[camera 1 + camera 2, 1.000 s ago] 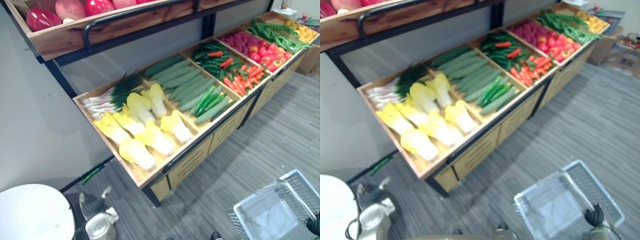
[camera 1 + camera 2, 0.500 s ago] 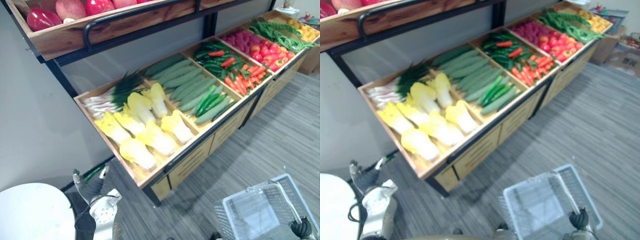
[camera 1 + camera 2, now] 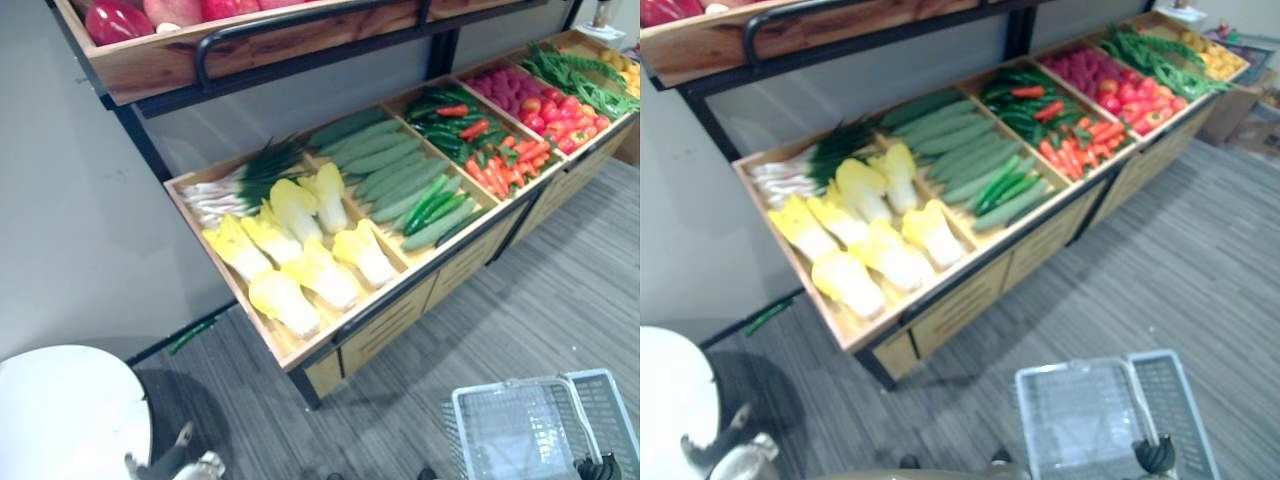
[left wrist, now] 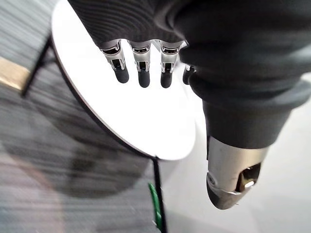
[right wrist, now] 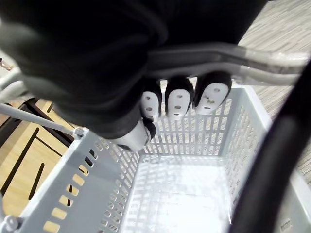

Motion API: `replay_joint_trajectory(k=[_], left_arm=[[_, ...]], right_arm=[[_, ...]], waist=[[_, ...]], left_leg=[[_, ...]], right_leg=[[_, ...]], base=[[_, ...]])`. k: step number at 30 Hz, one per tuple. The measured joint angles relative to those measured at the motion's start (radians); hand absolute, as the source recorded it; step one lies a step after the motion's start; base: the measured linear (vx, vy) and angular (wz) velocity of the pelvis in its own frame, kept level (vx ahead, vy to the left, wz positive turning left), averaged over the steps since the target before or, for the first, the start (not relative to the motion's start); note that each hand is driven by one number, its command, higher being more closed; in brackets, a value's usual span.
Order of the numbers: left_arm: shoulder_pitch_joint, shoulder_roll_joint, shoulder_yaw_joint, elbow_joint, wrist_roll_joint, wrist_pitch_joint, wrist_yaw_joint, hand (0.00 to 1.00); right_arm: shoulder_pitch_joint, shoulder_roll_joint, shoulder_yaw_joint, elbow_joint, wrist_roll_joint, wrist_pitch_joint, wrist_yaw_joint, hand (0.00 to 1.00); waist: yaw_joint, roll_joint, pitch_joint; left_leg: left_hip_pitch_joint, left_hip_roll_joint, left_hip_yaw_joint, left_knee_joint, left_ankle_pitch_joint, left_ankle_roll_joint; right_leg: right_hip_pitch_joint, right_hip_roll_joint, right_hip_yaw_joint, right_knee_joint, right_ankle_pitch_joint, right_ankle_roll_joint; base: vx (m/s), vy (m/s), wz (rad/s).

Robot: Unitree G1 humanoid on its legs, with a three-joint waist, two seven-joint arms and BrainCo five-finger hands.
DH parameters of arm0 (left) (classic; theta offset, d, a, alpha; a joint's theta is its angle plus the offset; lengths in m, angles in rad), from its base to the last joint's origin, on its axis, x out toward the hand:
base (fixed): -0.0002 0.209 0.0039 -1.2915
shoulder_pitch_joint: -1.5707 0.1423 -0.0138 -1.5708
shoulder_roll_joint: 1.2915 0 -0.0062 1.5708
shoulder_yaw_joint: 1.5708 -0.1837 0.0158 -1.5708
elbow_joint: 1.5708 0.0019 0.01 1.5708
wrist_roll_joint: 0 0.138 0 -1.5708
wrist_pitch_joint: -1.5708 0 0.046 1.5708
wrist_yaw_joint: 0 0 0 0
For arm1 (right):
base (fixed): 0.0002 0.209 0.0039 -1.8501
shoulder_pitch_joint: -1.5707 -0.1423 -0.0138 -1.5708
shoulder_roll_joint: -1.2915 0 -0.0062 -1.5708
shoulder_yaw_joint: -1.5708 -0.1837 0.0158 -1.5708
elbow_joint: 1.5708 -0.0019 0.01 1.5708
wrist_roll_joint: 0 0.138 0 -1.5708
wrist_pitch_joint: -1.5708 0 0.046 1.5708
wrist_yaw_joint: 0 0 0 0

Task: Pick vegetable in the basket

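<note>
While the vegetables lie untouched on the display stand, the right hand has its fingers curled round the handle of the white basket. The basket is empty and held in front of the stand, well apart from its front edge and roughly opposite the cucumbers. Carried by the handle, it sits mouth upward, ready to take whatever is dropped in.

The left hand is low, off the stand's cabbage end, over a round white surface. Its fingers are straight and hold nothing, so it looks like the free one for picking.

On the stand's sloped surface the yellow-white cabbages fill the front bin at that end. Green onions lie behind them, with the cucumbers next along and then the carrots. The slope tips the produce toward the robot, which should ease the reach.

I judge the task barely begun: the left hand has yet to come up to a bin.
</note>
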Motion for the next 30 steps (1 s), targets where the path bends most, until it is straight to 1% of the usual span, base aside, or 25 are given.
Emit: replay_joint_trajectory(k=[2,3,5,6,12,13,14,16,17,18,19,21,22,23,24,26,27,29,30], left_arm=[[0.010,-0.001,0.010,0.063,0.017,0.009,0.008,0.00],[0.021,-0.001,0.014,0.091,0.032,0.017,0.008,0.00],[0.027,-0.001,0.025,0.114,0.032,0.025,0.006,0.00],[0.024,-0.001,0.022,0.185,0.069,0.072,-0.147,0.00],[0.023,-0.001,0.022,0.185,0.069,0.072,-0.147,0.00],[0.020,-0.001,0.024,0.190,0.068,0.079,-0.147,0.00],[0.018,0.001,0.027,0.197,0.067,0.105,-0.147,0.00],[0.016,0.001,0.034,0.209,0.063,0.132,-0.148,0.00],[0.010,0.001,0.047,0.226,0.056,0.152,-0.148,0.00],[0.008,0.001,0.061,0.235,0.055,0.170,-0.149,0.00],[0.007,0.001,0.072,0.235,0.041,0.192,-0.149,0.00],[0.003,0.002,0.084,0.240,0.021,0.229,-0.150,0.00],[0.001,0.003,0.088,0.246,0.021,0.238,-0.150,0.00],[-0.005,0.003,0.098,0.260,0.020,0.259,-0.151,0.00],[-0.006,0.003,0.102,0.267,0.020,0.270,-0.151,0.00],[-0.006,0.003,0.102,0.271,0.020,0.271,-0.151,0.00],[-0.006,0.003,0.103,0.271,0.020,0.271,-0.151,0.00],[-0.006,0.003,0.103,0.271,0.021,0.271,-0.151,0.00],[-0.005,0.003,0.103,0.271,0.021,0.271,-0.151,0.00]], right_arm=[[-0.012,0.002,0.002,0.017,0.006,0.000,0.000,1.00],[-0.016,0.000,0.001,0.028,0.019,0.000,0.000,1.00],[-0.018,-0.001,0.002,0.034,0.028,-0.001,0.000,1.00],[-0.037,-0.019,0.012,0.078,0.087,-0.014,0.035,1.00],[-0.037,-0.019,0.013,0.080,0.087,-0.014,0.035,1.00],[-0.037,-0.019,0.013,0.092,0.088,-0.014,0.035,1.00],[-0.048,-0.019,0.021,0.113,0.096,-0.011,0.034,1.00],[-0.049,-0.015,0.042,0.118,0.113,-0.008,0.035,1.00],[-0.049,-0.007,0.053,0.127,0.129,-0.008,0.035,1.00],[-0.050,-0.002,0.061,0.140,0.138,-0.008,0.036,1.00],[-0.057,0.009,0.072,0.154,0.158,-0.005,0.037,1.00],[-0.060,0.023,0.096,0.176,0.178,0.008,0.047,1.00],[-0.064,0.024,0.105,0.188,0.187,0.009,0.051,1.00],[-0.064,0.026,0.124,0.198,0.210,0.014,0.057,1.00],[-0.064,0.027,0.131,0.206,0.218,0.017,0.058,1.00],[-0.065,0.026,0.136,0.224,0.236,0.020,0.056,1.00],[-0.065,0.026,0.138,0.228,0.239,0.020,0.054,1.00],[-0.065,0.026,0.139,0.230,0.240,0.021,0.053,1.00],[-0.064,0.026,0.139,0.230,0.240,0.022,0.052,1.00]], waist=[[0.004,-0.001,0.000],[0.013,-0.001,-0.001],[0.019,-0.003,0.000],[0.016,-0.004,-0.008],[0.015,-0.003,-0.008],[0.016,-0.003,-0.008],[0.017,-0.003,-0.008],[0.016,-0.001,-0.009],[0.016,0.006,-0.014],[0.016,-0.002,-0.013],[0.016,0.007,-0.021],[0.016,0.000,-0.020],[0.016,0.005,-0.023],[0.016,0.001,-0.020],[0.016,0.005,-0.023],[0.016,0.000,-0.020],[0.016,0.004,-0.023],[0.016,0.000,-0.019],[0.016,0.000,-0.019]], left_leg=[[0.001,0.000,-0.002,0.000,0.001,0.000],[0.003,0.000,-0.003,0.000,0.001,0.000],[0.006,0.000,-0.006,0.000,0.002,-0.001],[0.013,0.003,-0.008,-0.001,0.002,-0.009],[0.013,0.003,-0.008,-0.002,0.002,-0.009],[0.014,0.003,-0.004,-0.004,0.002,-0.010],[0.018,0.004,0.005,-0.005,0.001,-0.010],[0.023,0.004,0.011,-0.006,-0.001,-0.013],[0.028,0.005,0.014,-0.006,-0.002,-0.014],[0.029,0.005,0.017,-0.007,-0.002,-0.014],[0.031,0.006,0.019,-0.007,-0.003,-0.016],[0.033,0.008,0.025,-0.007,-0.004,-0.017],[0.033,0.008,0.025,-0.007,-0.004,-0.017],[0.033,0.008,0.025,-0.007,-0.004,-0.016],[0.034,0.008,0.025,-0.007,-0.003,-0.015],[0.035,0.008,0.024,-0.007,-0.002,-0.014],[0.037,0.008,0.024,-0.007,-0.002,-0.014],[0.046,0.008,0.027,-0.007,-0.003,-0.015],[0.051,0.008,0.029,-0.007,-0.007,-0.021]], right_leg=[[0.001,0.000,-0.001,0.000,0.000,0.000],[0.003,-0.001,-0.002,0.000,0.000,0.000],[0.008,-0.001,-0.005,0.000,0.000,0.000],[0.016,0.002,-0.003,-0.003,-0.001,-0.002],[0.016,0.002,-0.003,-0.004,-0.001,-0.002],[0.016,0.002,0.000,-0.004,-0.001,-0.002],[0.015,0.003,0.010,-0.004,-0.001,-0.002],[0.017,0.004,0.017,-0.003,-0.001,-0.001],[0.019,0.005,0.021,-0.003,-0.001,-0.001],[0.019,0.005,0.024,-0.004,-0.001,-0.001],[0.020,0.006,0.027,-0.004,-0.001,-0.001],[0.019,0.008,0.032,-0.003,-0.001,-0.002],[0.020,0.008,0.032,-0.002,-0.001,-0.002],[0.020,0.008,0.032,0.000,-0.001,-0.002],[0.021,0.008,0.033,0.001,-0.001,-0.002],[0.022,0.008,0.032,0.002,-0.001,-0.002],[0.023,0.008,0.033,0.002,-0.001,-0.002],[0.029,0.008,0.035,0.002,-0.001,-0.002],[0.036,0.008,0.037,0.002,-0.001,-0.002]], base=[[-0.02,-0.001,0.04],[0.00,0.000,0.00],[-0.01,-0.004,0.04],[0.00,0.000,0.00],[0.00,0.000,0.00],[0.00,0.000,-0.11],[0.00,0.000,-0.14],[0.00,0.001,-0.13],[0.00,0.002,-0.11],[0.01,0.002,-0.10],[0.00,0.000,-0.08],[0.00,-0.003,-0.07],[-0.01,-0.004,-0.04],[0.00,0.000,0.00],[0.00,0.000,0.00],[0.00,0.000,0.00],[0.00,0.000,0.00],[-0.01,0.001,-0.02],[-0.02,0.005,-0.11]])
